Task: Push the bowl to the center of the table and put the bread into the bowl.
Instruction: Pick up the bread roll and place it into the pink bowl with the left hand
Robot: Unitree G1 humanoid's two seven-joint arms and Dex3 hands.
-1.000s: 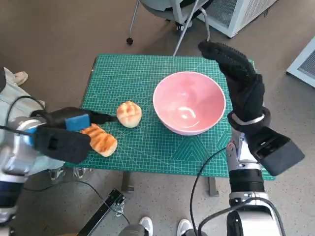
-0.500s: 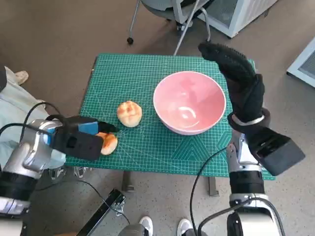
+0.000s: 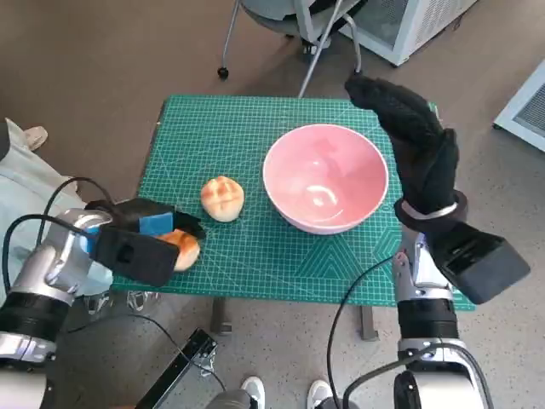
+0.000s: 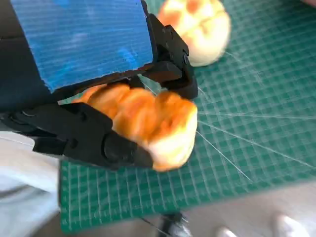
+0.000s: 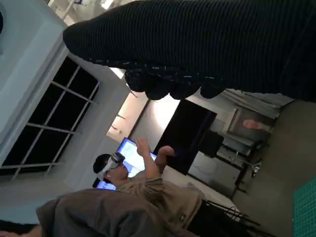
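over on the left, the left robot hand (image 3: 140,241) is sitting at the near left corner of the counter (image 3: 255,136), and it is clamping a long golden bread (image 3: 183,248) between its black fingers (image 4: 168,54); the left wrist view is showing the loaf (image 4: 148,121) wedged right in the grasp under the blue tape, its pale end poking out past the fingers over the green mat. whether it is resting on the mat or lifted just off it, i cannot tell. behind the arm, a person's pale sleeve (image 3: 21,183) is showing at the left edge of the head view

moving right, a round scored bread roll (image 3: 222,198) is lying loose on the mat, just beside the held loaf and close to the pink bowl (image 3: 325,177), not touching it. the wrist camera is catching that roll (image 4: 197,27) too, blurred, beyond the fingers

the bowl is standing upright a little right of the counter's middle, with nothing in it

further right, the right robot hand (image 3: 413,141) in its knitted glove is hanging above the counter's right side, next to the bowl's rim, fingers stretched out and gripping nothing; it is not touching the bowl. the right wrist view is giving only the glove (image 5: 207,44) and a person (image 5: 133,197) seated in the room
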